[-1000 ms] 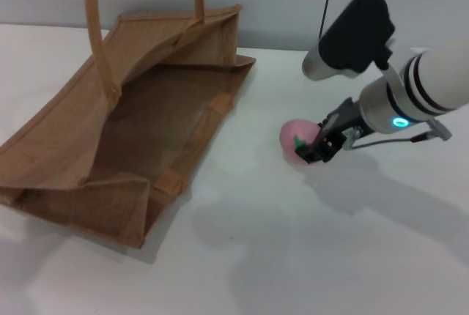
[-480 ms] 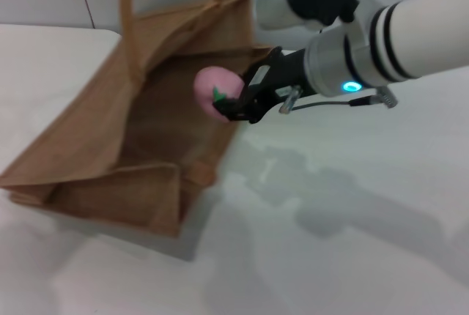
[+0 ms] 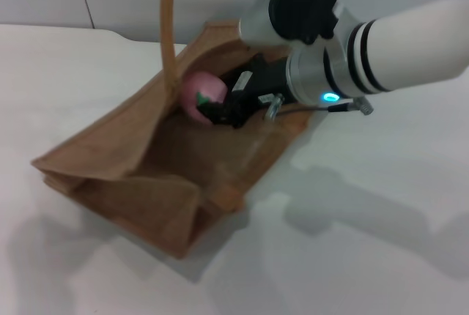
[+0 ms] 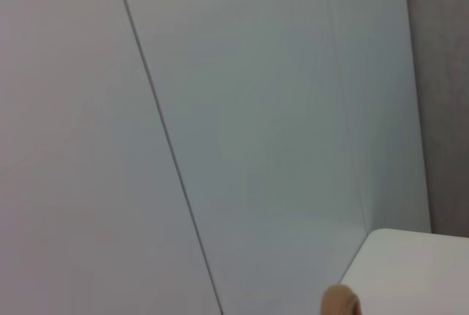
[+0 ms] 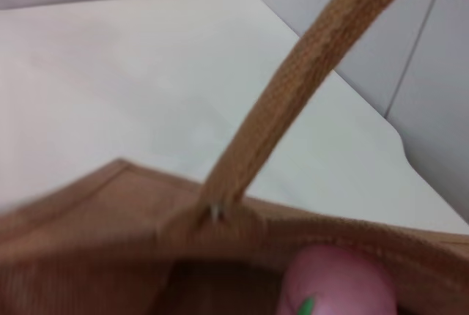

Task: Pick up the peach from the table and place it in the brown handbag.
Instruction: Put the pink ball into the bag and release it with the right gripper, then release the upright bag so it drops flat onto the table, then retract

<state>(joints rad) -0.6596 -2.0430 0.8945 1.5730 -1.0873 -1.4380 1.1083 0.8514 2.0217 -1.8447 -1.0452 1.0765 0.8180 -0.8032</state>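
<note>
The pink peach (image 3: 201, 94) with its green leaf mark is held in my right gripper (image 3: 218, 109), which is shut on it over the open mouth of the brown handbag (image 3: 124, 161). The bag lies open on the white table (image 3: 366, 242), with one tan handle (image 3: 170, 22) standing up beside the peach. In the right wrist view the peach (image 5: 337, 286) shows just inside the bag's rim (image 5: 95, 205), below the handle (image 5: 293, 88). The left gripper is out of view; its wrist view shows only a wall, a corner of the table and a tip of handle (image 4: 341, 302).
The white arm (image 3: 396, 44) reaches in from the right above the bag's far end. The table's back edge (image 3: 110, 33) meets a pale wall. Bare tabletop lies to the right of and in front of the bag.
My right gripper lifted the peach from the table and carried it left to the bag's mouth. The bag shifted farther right.
</note>
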